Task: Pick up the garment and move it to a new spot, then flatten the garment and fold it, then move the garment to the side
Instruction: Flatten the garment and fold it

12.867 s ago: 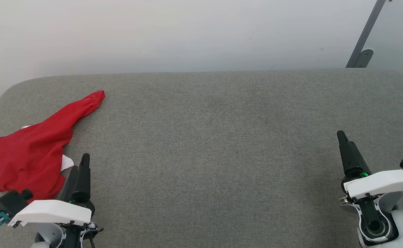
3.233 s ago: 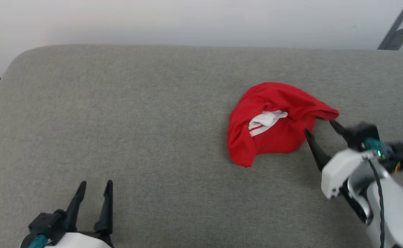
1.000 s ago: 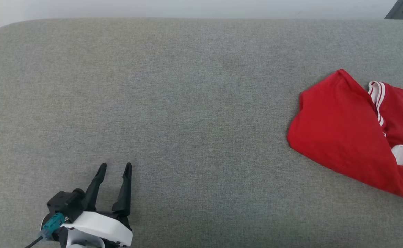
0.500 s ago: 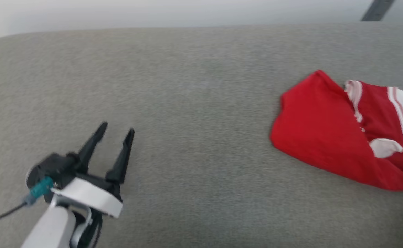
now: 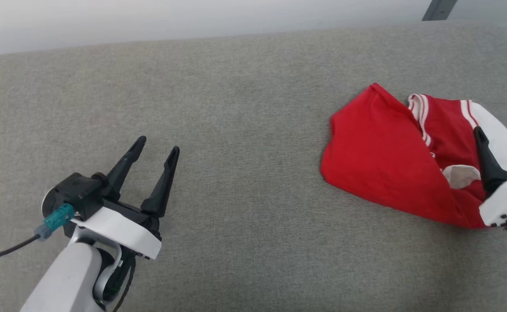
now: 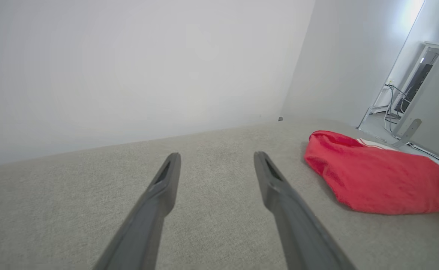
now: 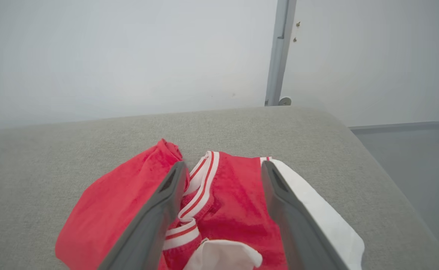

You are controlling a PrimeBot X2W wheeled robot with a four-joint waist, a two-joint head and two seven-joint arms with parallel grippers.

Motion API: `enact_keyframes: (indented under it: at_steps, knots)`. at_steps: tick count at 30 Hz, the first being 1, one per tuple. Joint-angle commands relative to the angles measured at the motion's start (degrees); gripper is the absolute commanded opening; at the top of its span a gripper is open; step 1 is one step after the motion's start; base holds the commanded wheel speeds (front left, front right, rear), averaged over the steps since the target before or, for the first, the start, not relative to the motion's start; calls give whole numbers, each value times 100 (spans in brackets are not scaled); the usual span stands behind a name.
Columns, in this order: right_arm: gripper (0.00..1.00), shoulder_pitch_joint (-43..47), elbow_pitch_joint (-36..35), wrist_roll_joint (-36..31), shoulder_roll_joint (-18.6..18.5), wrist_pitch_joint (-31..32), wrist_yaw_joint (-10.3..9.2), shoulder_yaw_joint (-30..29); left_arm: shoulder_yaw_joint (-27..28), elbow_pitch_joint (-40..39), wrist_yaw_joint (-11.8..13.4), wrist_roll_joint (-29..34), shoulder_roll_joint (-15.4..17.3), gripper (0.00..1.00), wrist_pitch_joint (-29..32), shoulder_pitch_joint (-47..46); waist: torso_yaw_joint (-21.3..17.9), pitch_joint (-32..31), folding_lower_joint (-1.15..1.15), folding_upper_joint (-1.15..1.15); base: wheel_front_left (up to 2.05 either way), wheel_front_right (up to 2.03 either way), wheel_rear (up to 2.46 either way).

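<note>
Garment: red with a white sleeve, crumpled at the right end of the grey cushion.
Right gripper: 2 fingers spread wide, straddling the garment's striped trim, pinching nothing.
Left gripper: spread, empty, well apart from the garment.

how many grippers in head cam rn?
2. Left gripper at lower left, open over the grey cushion. Right gripper at the right edge, fingers spread over the garment. Nothing suggests a hidden one.
</note>
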Motion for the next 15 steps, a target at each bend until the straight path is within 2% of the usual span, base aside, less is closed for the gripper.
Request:
enact_keyframes:
  at_steps: [1, 8, 15]
  knots:
    - [100, -133, 83, 32, -52, 115, -1, 87, 30, 16, 13, 52, -35, 100, -30, 78, 66, 39, 0, 0, 0, 0, 0]
    - [100, -917, 921, 178, -414, 1387, -2, 603, 372, 0, 13, 139, -370, 100, -30, 363, 410, 140, 0, 0, 0, 0, 0]
    - [100, -1563, 1712, 316, -719, 2660, -2, 682, 618, -88, 13, 267, -660, 100, -30, 608, 821, 258, 0, 0, 0, 0, 0]
